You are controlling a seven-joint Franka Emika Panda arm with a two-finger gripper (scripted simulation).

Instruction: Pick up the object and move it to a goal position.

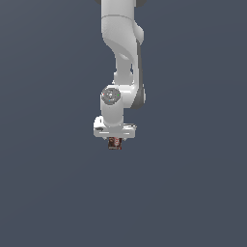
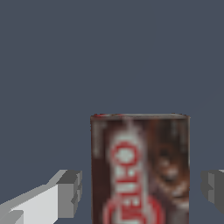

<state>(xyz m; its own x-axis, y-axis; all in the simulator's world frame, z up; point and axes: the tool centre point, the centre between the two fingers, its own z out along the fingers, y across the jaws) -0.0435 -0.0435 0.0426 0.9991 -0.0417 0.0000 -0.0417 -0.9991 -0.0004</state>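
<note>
The object (image 2: 140,170) is a small dark brown and red box with whitish print. It stands between my gripper's two fingers in the wrist view. In the exterior view the box (image 1: 115,143) shows just under the white hand. My gripper (image 1: 115,139) is open, its fingers straddling the box. In the wrist view one finger (image 2: 70,192) and the other finger (image 2: 213,188) each stand a small gap away from the box's sides. The lower part of the box is cut off by the frame edge. No goal marker shows.
A plain dark grey-blue surface (image 1: 48,193) fills both views. The white arm (image 1: 123,58) comes down from the top of the exterior view. No other object shows.
</note>
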